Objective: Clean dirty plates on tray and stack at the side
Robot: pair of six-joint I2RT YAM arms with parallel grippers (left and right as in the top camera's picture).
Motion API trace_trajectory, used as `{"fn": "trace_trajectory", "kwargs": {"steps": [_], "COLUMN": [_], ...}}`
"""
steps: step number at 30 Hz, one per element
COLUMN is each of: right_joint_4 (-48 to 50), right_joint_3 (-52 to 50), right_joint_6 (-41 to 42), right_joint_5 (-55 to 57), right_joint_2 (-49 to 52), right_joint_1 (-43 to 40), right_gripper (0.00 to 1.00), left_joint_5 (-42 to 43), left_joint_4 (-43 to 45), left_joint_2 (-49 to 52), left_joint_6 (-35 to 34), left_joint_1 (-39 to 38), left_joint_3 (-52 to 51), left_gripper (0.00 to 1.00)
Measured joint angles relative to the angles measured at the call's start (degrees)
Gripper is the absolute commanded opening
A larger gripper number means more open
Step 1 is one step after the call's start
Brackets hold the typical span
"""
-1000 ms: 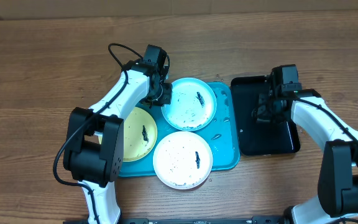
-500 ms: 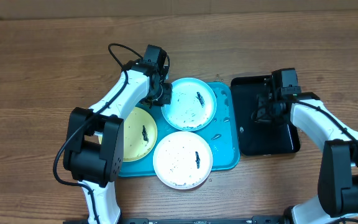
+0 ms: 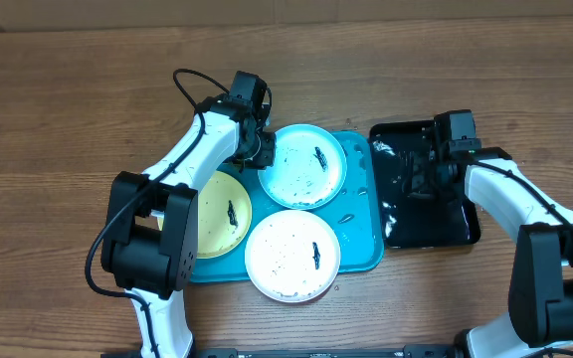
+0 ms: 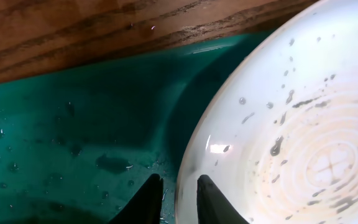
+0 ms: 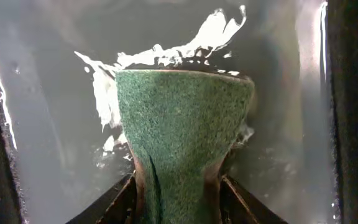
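Observation:
Three dirty plates lie on the turquoise tray [image 3: 364,214]: a light blue plate [image 3: 301,165] at the back, a yellow-green plate [image 3: 219,212] at the left, a white plate [image 3: 291,254] in front. My left gripper [image 3: 260,154] is slightly open around the left rim of the light blue plate [image 4: 291,118], one finger on each side of the rim [image 4: 174,199]. My right gripper [image 3: 428,174] is over the black tray [image 3: 456,224] and is shut on a green scouring sponge [image 5: 179,130] that dips into water there.
The black tray holds water that glints and ripples around the sponge [image 5: 48,124]. The wooden table [image 3: 68,119] surrounds both trays. A black cable [image 3: 192,85] loops above my left arm.
My right gripper has pushed the sponge a little down into the black tray, and the water now shows bright ripples. The left gripper and the plates have not moved.

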Motion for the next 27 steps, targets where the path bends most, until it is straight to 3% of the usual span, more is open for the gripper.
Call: {"fn": "trace_trajectory", "kwargs": {"steps": [3,6,12,21,24,27], "right_joint_4": [0.0,0.1,-4.1,-16.9,-18.0,-18.7], "right_joint_3": [0.0,0.0,1.6,14.5,15.3,15.3], "right_joint_6": [0.1,0.3,0.1,0.1,0.1,0.1], "right_joint_5": [0.0,0.0,0.0,0.0,0.0,0.0], "right_joint_2": [0.0,0.0,0.0,0.0,-0.1,-0.1], "right_joint_1": [0.0,0.0,0.0,0.0,0.0,0.0], "right_gripper": [0.11,0.04,0.04,0.04,0.04,0.04], "left_joint_5": [0.0,0.0,0.0,0.0,0.0,0.0], "left_joint_4": [0.0,-0.3,-2.2,-2.4,-2.4,-2.1], "left_joint_2": [0.0,0.0,0.0,0.0,0.0,0.0], "left_joint_6": [0.0,0.0,0.0,0.0,-0.1,-0.2], "left_joint_1": [0.0,0.0,0.0,0.0,0.0,0.0], "left_joint_3": [0.0,0.0,0.0,0.0,-0.3,-0.3], "left_gripper": [0.2,0.17,0.13,0.14,0.04,0.04]}}
